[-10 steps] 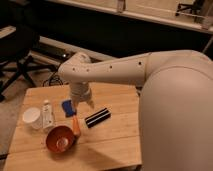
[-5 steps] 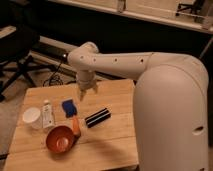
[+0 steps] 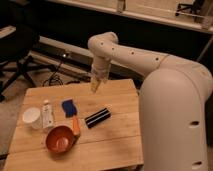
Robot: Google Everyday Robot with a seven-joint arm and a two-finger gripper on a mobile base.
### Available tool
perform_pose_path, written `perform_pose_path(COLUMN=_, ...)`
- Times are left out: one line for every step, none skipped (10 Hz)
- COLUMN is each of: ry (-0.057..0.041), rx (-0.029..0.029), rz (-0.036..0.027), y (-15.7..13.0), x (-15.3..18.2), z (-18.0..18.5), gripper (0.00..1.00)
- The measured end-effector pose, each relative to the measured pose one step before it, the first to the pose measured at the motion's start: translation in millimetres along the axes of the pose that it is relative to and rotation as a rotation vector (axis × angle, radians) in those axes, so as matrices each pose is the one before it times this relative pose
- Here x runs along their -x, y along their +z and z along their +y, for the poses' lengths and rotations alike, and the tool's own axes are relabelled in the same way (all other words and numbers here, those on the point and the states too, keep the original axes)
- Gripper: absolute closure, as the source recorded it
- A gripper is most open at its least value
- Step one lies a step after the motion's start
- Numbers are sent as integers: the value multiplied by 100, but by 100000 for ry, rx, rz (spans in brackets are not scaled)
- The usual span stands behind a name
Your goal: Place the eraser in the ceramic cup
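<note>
Moved away from the things on the desk (image 3: 120,145), the gripper (image 3: 94,88) has been carried back at about the same height over the last second, from above the brush (image 3: 70,111) and the eraser (image 3: 97,118) to a spot above the far edge of the desk, with the arm folded high behind it. Its fingers are held spread, and nothing is seen between them. The eraser has not been taken along: it is left lying flat near the middle of the desk, just right of the brush and well apart from the gripper. The ceramic cup (image 3: 31,117) is found upright at the left edge, beside the slim white bottle (image 3: 47,115), with the orange-red bowl (image 3: 61,139) in front of them; nothing can be made out inside the cup. The task is therefore judged to be unstarted in effect: the eraser must yet be approached from above, gripped across its narrow width, and carried left over the brush and the bottle to the cup.
</note>
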Motion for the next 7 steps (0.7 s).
perform_pose_path(ry=-2193, rx=204, rz=-239, y=-79, x=-69, z=-303, gripper=35)
perform_pose_path(ry=-4895, rx=-1049, rz=-451, y=68, x=403, z=-99, gripper=35)
perform_pose_path(ry=-10250, rx=-3923, rz=-2512, y=104, x=1838, z=135, gripper=35)
perform_pose_path(ry=-9828, rx=-5591, rz=-1602, y=-53, x=1827, z=-216, gripper=35)
perform_pose_path(ry=-10516, rx=-7563, rz=-821, y=-178, x=1987, z=-491, gripper=35)
perform_pose_path(ry=-8341, rx=-7514, rz=-106, y=-229, x=1517, z=-673, gripper=35)
perform_pose_path(ry=-7224, rx=-8173, rz=292, y=-336, x=1282, z=-860, gripper=35)
